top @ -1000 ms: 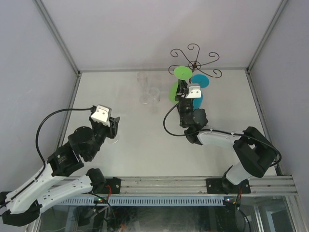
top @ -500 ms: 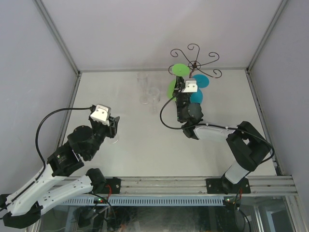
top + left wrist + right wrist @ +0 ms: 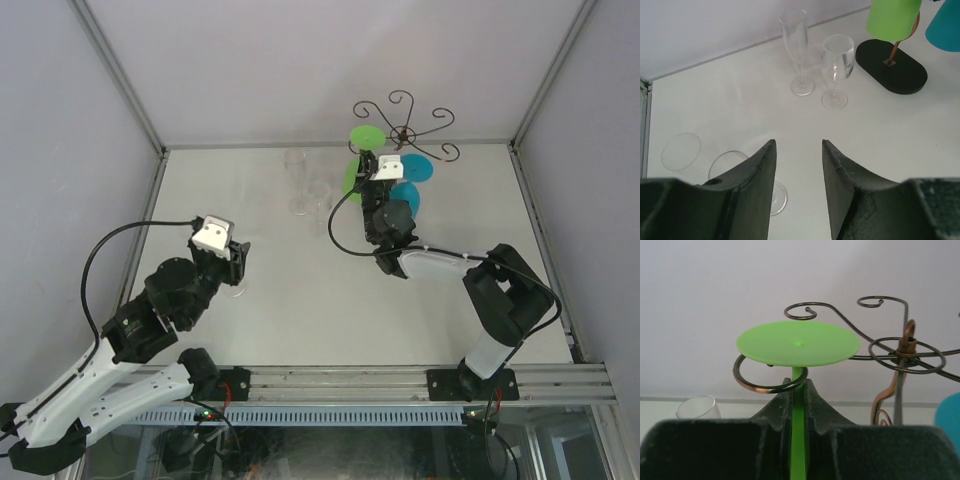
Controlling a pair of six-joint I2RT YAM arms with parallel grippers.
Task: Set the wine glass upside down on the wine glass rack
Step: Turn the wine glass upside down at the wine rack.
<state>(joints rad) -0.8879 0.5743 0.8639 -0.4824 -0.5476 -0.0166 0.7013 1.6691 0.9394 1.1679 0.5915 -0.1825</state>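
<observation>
White tabletop (image 3: 290,310) under grey walls: the right gripper (image 3: 798,388) is pinched tight on the stem of an inverted green wine glass (image 3: 798,343), its foot just above a curled arm of the wine glass rack (image 3: 901,347), the curl partly around the stem. The left gripper (image 3: 798,165) hangs half-spread, empty. Likely light, stiff plastic and smooth; the slim stem looks the sensible hold

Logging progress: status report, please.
Right gripper shut on green wine glass stem, foot over a rack curl. Left gripper open, empty. Teal glass close beside.
</observation>
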